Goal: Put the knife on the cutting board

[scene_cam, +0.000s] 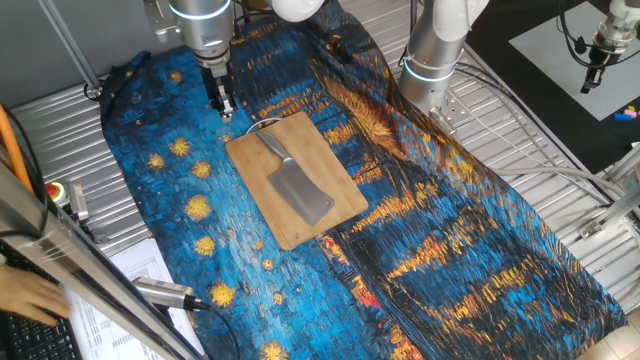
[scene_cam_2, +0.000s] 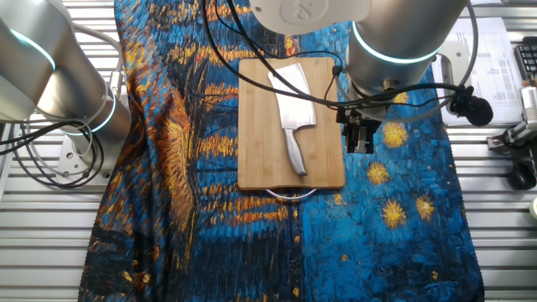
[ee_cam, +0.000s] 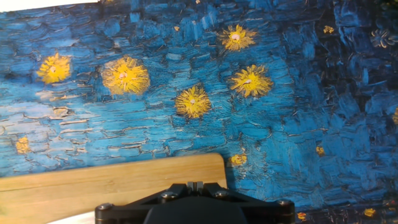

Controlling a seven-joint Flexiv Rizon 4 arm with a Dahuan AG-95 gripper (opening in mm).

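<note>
so the knife point(scene_cam: 298, 183) was lying flat on the cutting board point(scene_cam: 331, 217), blade toward one end and the silvery handle pointing at the end with the little wire loop point(scene_cam: 262, 125). board sat on that starry-night painted cloth point(scene_cam: 470, 250) covering the table. the gripper point(scene_cam: 221, 104) hung just off the loop end corner of the board, above the cloth, not touching the knife or anything else. its fingers point(scene_cam_2: 361, 134) looked close together and empty in the other fixed view, but honestly i couldn't tell if they were fully pressed. hand view just showed a corner of the board point(ee_cam: 112, 183) and yellow stars on the cloth point(ee_cam: 205, 81).
</note>
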